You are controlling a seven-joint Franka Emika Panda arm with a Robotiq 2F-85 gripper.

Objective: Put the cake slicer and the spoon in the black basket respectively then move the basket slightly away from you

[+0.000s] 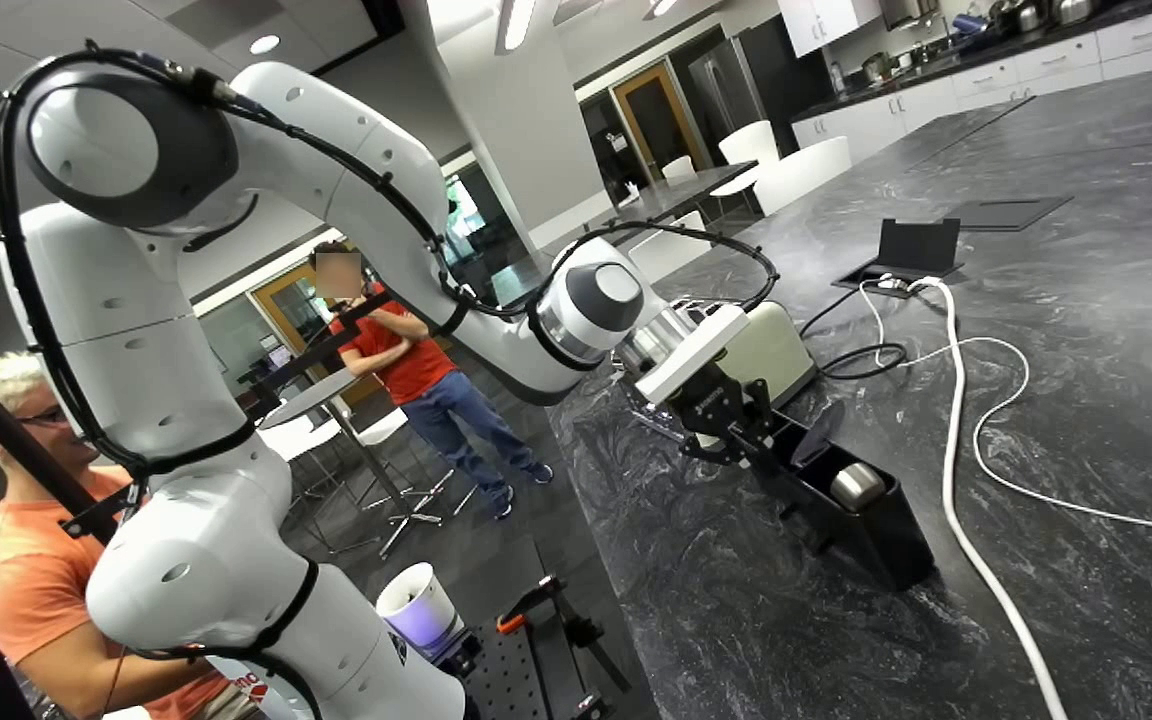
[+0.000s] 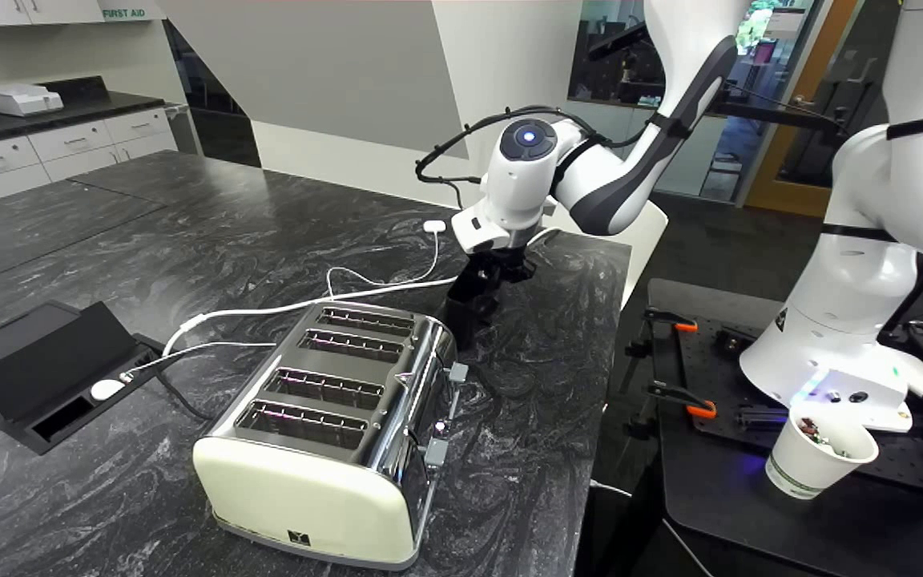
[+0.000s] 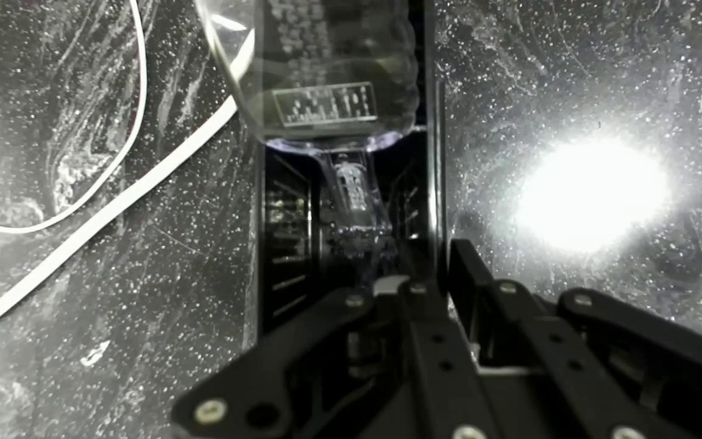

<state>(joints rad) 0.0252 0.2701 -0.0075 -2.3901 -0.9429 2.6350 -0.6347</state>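
Note:
The long black basket (image 1: 891, 540) stands on the dark stone table; it also shows in an exterior view (image 2: 461, 320) and in the wrist view (image 3: 438, 164). A clear plastic slicer-like tool (image 3: 333, 67) with a scalloped edge stands in it, head up. It looks dark in an exterior view (image 1: 821, 432). A shiny rounded metal piece (image 1: 858, 486) sits in the basket's end compartment; I cannot tell whether it is the spoon. My gripper (image 3: 441, 262) straddles one side wall, one finger inside and one outside, slightly open and letting go of that wall. It also shows in both exterior views (image 1: 758, 455) (image 2: 501, 272).
A cream and chrome toaster (image 2: 309, 441) stands close to the basket's end. White cables (image 1: 956, 440) run along one side of the basket. A raised black outlet box (image 1: 916, 255) is further off. The table's edge (image 2: 602, 385) lies on the robot's side. Two people stand behind the arm.

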